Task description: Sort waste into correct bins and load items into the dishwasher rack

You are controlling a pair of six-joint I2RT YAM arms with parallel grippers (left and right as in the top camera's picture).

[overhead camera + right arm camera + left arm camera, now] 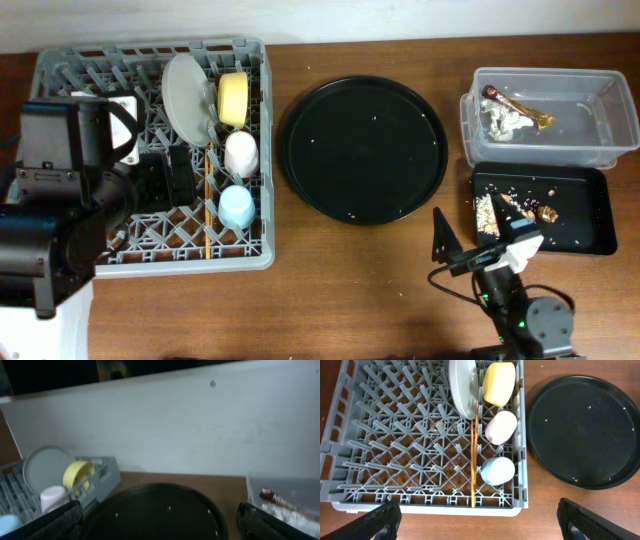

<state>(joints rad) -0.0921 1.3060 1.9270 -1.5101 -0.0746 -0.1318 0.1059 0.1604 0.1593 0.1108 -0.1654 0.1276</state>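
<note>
The grey dishwasher rack at the left holds the grey plate on edge, the yellow bowl, the pink cup, the blue cup and the chopsticks. The same items show in the left wrist view: plate, bowl, pink cup, blue cup, chopsticks. The clear tub holds white tissue and a foil wrapper. The flat black tray holds tan food scraps. My left gripper is open and empty above the rack's front edge. My right gripper is open and empty.
A large round black tray with a few crumbs lies between the rack and the bins; it also shows in the right wrist view. A white wall stands behind the table. The right arm's base sits at the front right.
</note>
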